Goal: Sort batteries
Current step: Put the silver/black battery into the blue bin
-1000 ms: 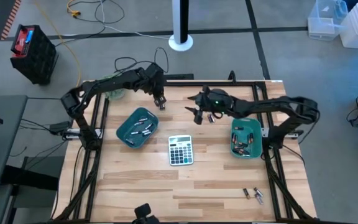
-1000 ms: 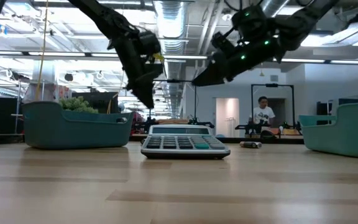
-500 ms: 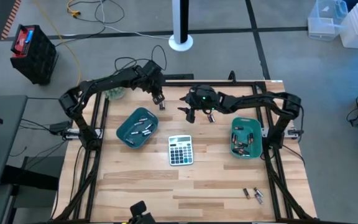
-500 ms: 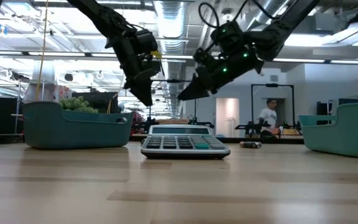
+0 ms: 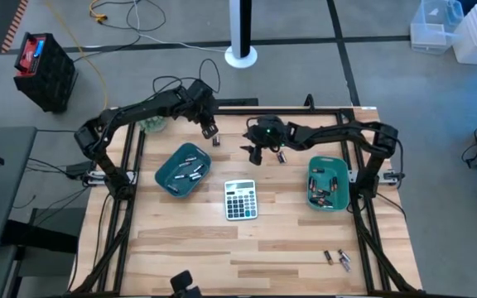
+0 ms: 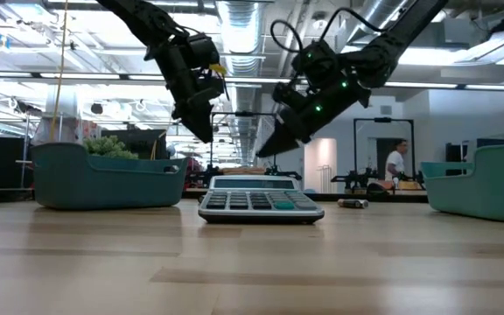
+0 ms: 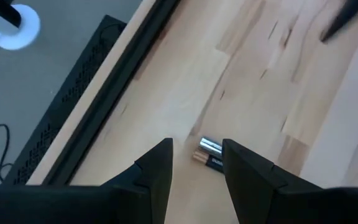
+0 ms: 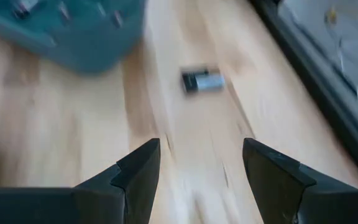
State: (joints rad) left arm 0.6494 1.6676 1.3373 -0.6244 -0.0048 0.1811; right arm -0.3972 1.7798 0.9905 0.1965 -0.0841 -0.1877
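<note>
A couple of batteries [image 5: 336,259] sit loose at the near right. Mid-table, calculator [image 5: 240,199] between two teal trays [image 5: 162,175], both holding cells already. Far side: left gripper [image 5: 210,130] hangs spread and empty over a battery pair [image 7: 207,153], probably lining up a grab; right gripper [image 5: 253,154] is also spread, empty.
</note>
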